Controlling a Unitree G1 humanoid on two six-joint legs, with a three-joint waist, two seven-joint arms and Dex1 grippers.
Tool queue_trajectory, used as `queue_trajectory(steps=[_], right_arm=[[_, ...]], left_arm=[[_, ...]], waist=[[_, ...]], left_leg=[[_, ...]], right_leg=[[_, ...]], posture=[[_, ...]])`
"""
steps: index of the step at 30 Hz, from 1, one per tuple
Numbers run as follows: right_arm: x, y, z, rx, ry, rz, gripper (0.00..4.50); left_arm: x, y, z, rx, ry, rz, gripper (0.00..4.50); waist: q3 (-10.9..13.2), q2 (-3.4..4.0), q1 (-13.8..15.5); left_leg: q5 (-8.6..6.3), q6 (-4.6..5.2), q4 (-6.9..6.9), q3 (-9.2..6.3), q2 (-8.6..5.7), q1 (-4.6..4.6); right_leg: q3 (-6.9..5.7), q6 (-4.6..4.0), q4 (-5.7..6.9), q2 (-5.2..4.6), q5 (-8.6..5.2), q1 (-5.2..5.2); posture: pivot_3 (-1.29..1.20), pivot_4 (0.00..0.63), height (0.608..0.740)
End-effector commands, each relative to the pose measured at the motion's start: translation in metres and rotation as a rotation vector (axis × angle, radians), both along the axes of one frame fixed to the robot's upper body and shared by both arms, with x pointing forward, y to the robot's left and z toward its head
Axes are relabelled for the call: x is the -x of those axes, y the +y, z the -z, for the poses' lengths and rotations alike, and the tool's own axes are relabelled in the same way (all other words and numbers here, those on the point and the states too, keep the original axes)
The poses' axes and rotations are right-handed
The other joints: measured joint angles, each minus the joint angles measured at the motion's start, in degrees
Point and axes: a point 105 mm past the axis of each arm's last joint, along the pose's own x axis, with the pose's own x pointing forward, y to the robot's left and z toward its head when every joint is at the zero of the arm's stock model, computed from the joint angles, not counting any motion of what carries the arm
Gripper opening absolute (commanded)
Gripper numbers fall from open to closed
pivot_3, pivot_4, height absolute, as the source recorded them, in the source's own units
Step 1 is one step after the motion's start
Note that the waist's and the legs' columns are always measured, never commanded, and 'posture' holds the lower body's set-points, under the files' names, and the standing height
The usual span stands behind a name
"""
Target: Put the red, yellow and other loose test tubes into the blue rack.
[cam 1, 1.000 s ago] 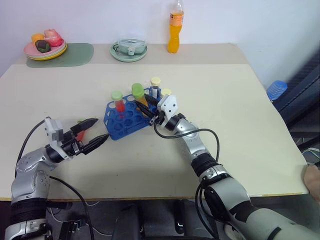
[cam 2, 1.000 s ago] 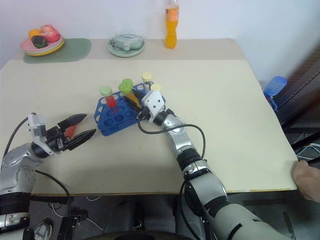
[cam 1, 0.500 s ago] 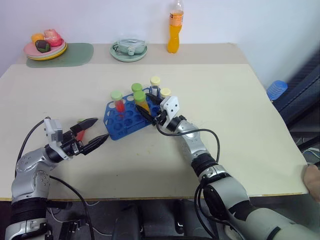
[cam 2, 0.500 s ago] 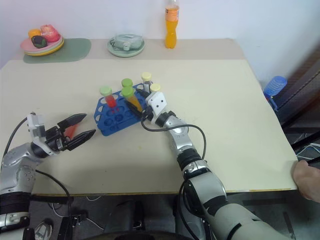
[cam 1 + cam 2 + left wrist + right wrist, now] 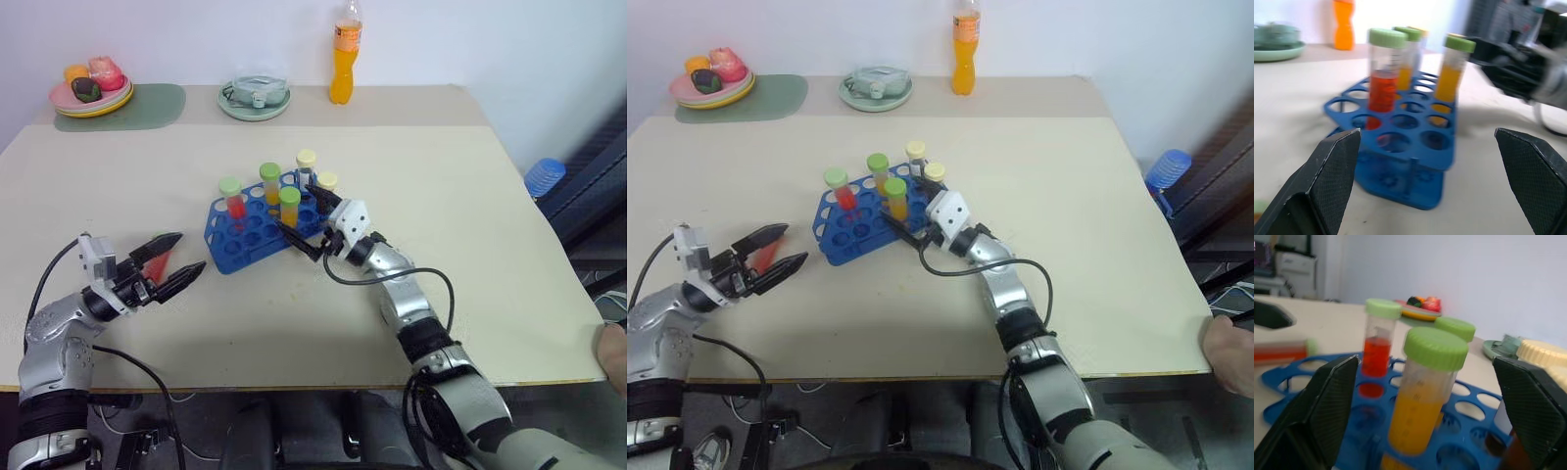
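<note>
Rack [image 5: 257, 228] sits mid-counter [image 5: 470, 215] w/ five tubes [image 5: 290, 208] upright in it; right gripper [image 5: 312, 221] just beside rack's right end; left gripper [image 5: 176, 266] near its left, a loose tube [image 5: 157, 264] seemingly lying between its fingers; bottle [image 5: 342, 54], dish [image 5: 254, 98], plate [image 5: 90, 97] along far edge.

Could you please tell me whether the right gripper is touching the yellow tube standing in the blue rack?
Apart. In the right wrist view the right gripper has open jaws standing clear on either side of the yellow tube in the blue rack.
</note>
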Motion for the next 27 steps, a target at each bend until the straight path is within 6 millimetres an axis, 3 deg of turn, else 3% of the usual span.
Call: queue_trajectory(steps=[1, 6, 9, 13, 17, 20, 23, 27], right_arm=[[0.01, -0.005, -0.01, 0.076, -0.056, -0.004, 4.46], [0.014, -0.036, -0.005, 0.12, 0.053, 0.009, 4.46], [0.022, -0.067, -0.004, 0.184, 0.092, -0.003, 4.46], [0.045, -0.092, -0.007, 0.238, 0.142, -0.105, 4.46], [0.066, -0.095, -0.018, 0.229, 0.161, -0.229, 4.46], [0.079, -0.086, -0.027, 0.204, 0.159, -0.315, 4.46], [0.086, -0.078, -0.034, 0.182, 0.147, -0.365, 4.46], [0.089, -0.076, -0.042, 0.159, 0.131, -0.399, 4.46]], left_arm=[[-0.003, 0.018, -0.019, 0.064, -0.03, -0.09, 4.5], [-0.001, 0.028, -0.04, 0.129, 0.007, -0.146, 4.5], [-0.005, 0.036, -0.049, 0.082, 0.05, -0.292, 4.5], [-0.007, 0.043, -0.054, -0.024, 0.144, -0.475, 4.5], [-0.007, 0.043, -0.059, -0.043, 0.269, -0.579, 4.5], [-0.006, 0.048, -0.054, -0.068, 0.446, -0.662, 4.5], [-0.008, 0.048, -0.051, -0.107, 0.649, -0.681, 4.5], [-0.011, 0.047, -0.057, -0.106, 0.737, -0.698, 4.5]], waist=[[0.0, 0.0, -0.04], [0.0, -0.02, 0.06], [0.0, -0.03, 0.33], [0.01, -0.06, 0.5], [0.01, -0.06, 0.18], [0.05, -0.12, 0.26], [0.1, -0.22, 0.37], [0.15, -0.32, 1.28]], left_leg=[[0.0, 0.0, 0.0, 0.0, 0.0, 0.01], [0.0, 0.0, 0.0, -0.02, 0.0, 0.0], [-0.01, 0.03, 0.0, -0.04, -0.02, 0.0], [-0.07, 0.12, 0.0, -0.06, -0.04, 0.02], [-0.2, 0.36, -0.03, -0.07, -0.02, 0.16], [-0.21, 0.37, -0.05, -0.09, -0.01, 0.42], [-0.21, 0.36, -0.09, -0.09, -0.02, 0.67], [-0.06, 0.08, -0.08, -0.08, -0.06, 0.73]], right_leg=[[0.0, 0.0, 0.01, 0.0, 0.0, 0.0], [0.0, 0.0, 0.0, 0.0, 0.0, 0.0], [0.0, 0.0, -0.03, -0.02, 0.0, 0.03], [0.0, 0.0, -0.09, -0.04, 0.0, 0.08], [0.01, 0.0, -0.05, -0.01, 0.0, 0.16], [0.01, 0.0, -0.05, 0.01, 0.0, 0.41], [0.01, 0.0, -0.09, 0.02, -0.01, 0.63], [0.01, 0.0, -0.1, 0.02, -0.01, 0.73]], posture=[[0.0, 0.15, 0.74], [0.0, 0.15, 0.74], [0.0, 0.15, 0.74], [0.0, 0.15, 0.74], [0.0, 0.15, 0.74], [0.0, 0.15, 0.74], [0.0, 0.15, 0.74], [0.0, 0.15, 0.74]])
